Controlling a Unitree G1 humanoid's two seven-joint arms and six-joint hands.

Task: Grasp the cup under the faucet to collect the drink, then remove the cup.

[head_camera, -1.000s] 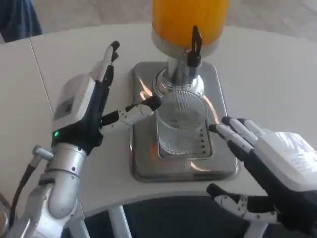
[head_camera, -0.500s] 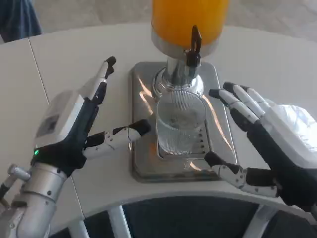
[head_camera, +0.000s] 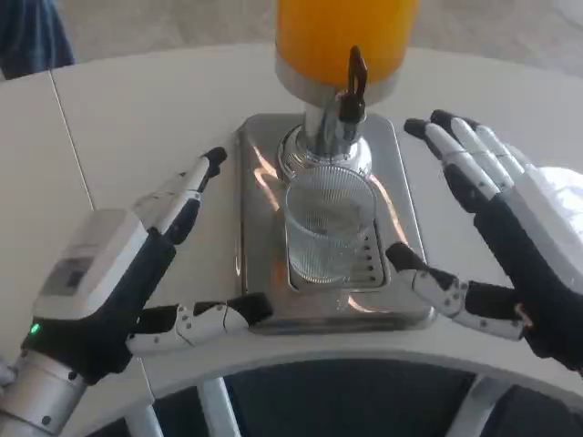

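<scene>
A clear ribbed cup [head_camera: 328,228] stands empty on the steel drip tray [head_camera: 408,218], right under the black faucet [head_camera: 353,84] of the orange drink dispenser [head_camera: 346,36]. My left hand [head_camera: 137,273] lies open to the left of the tray, its thumb reaching toward the tray's front left corner. Right of the tray my right hand [head_camera: 501,237] is open too, fingers pointing away and the thumb stretched toward the tray's front right edge. Neither hand touches the cup.
The white table [head_camera: 137,118] has a curved front edge just below the tray, with dark floor beneath. A seam runs across the table at the left.
My left hand has drawn back toward me and away from the cup. My right hand has risen alongside the tray's right side. The cup has not moved.
</scene>
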